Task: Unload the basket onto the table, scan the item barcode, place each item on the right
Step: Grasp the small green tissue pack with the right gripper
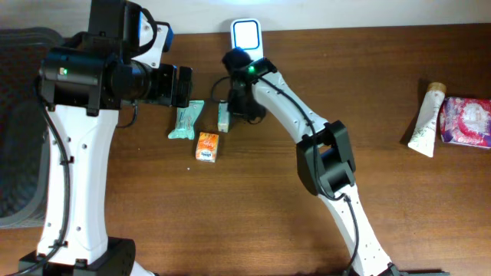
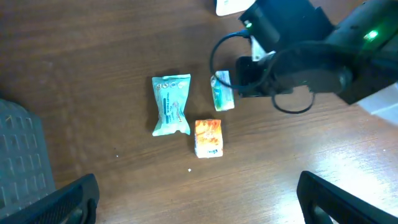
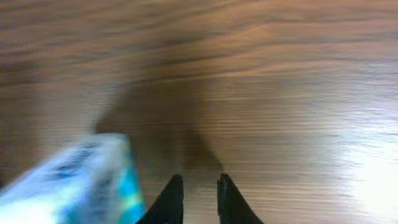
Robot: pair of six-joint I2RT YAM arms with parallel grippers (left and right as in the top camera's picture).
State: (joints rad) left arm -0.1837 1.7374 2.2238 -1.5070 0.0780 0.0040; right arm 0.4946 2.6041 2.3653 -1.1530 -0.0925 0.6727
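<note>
Three items lie close together on the wooden table: a teal pouch point(image 1: 185, 121) point(image 2: 170, 104), an orange box point(image 1: 207, 146) point(image 2: 208, 137) and a small white-and-green packet point(image 1: 223, 116) point(image 2: 222, 92). A white scanner point(image 1: 245, 34) stands at the far edge. My right gripper point(image 3: 199, 180) is down right beside the small packet point(image 3: 74, 180), which lies blurred to the left of its fingers. The jaws are nearly together with only bare wood between them. My left gripper point(image 2: 199, 199) hovers above the items, wide open and holding nothing.
A white tube point(image 1: 426, 119) and a pink packet point(image 1: 466, 121) lie at the far right. A dark grey basket stands at the left edge. The right arm point(image 1: 307, 123) stretches across the table's middle toward the items.
</note>
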